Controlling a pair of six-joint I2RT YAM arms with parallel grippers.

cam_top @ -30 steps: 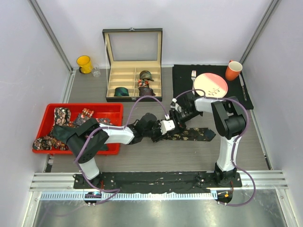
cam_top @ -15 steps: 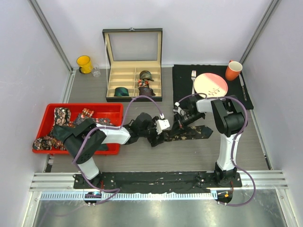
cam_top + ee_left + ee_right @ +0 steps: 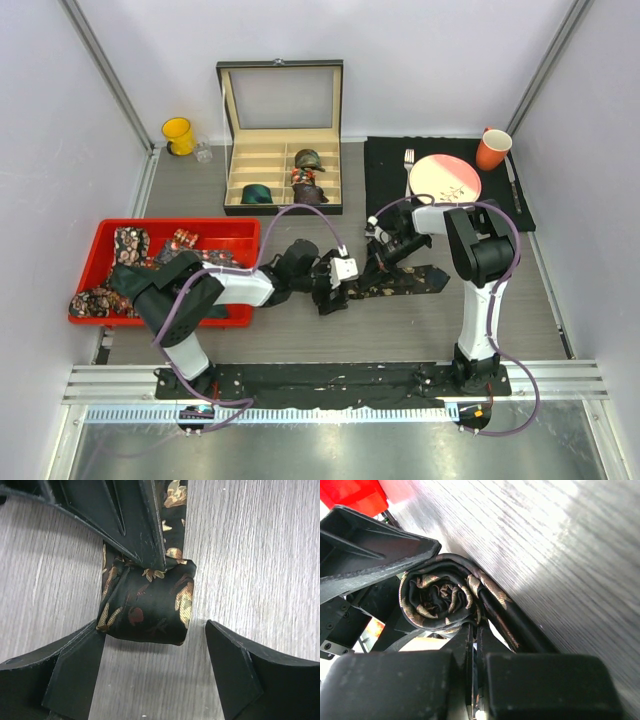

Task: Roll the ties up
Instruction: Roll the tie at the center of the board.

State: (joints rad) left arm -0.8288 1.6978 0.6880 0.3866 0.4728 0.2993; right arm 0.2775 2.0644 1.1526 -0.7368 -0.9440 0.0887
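Note:
A dark floral tie lies across the table, its left end wound into a coil. My left gripper stands open around that coil, one finger touching its left side and the other apart on the right. The right gripper is shut on the tie's strip right beside the coil. In the top view the left gripper and the right gripper meet at the tie's left end. More ties lie in the red bin.
The red bin sits at the left. An open wooden box at the back holds rolled ties. A black mat at the right carries a pink plate and an orange cup. A yellow cup stands back left.
The left gripper has opened and let go of the coil. The right gripper has closed on the tie beside the coil and shifted slightly right.

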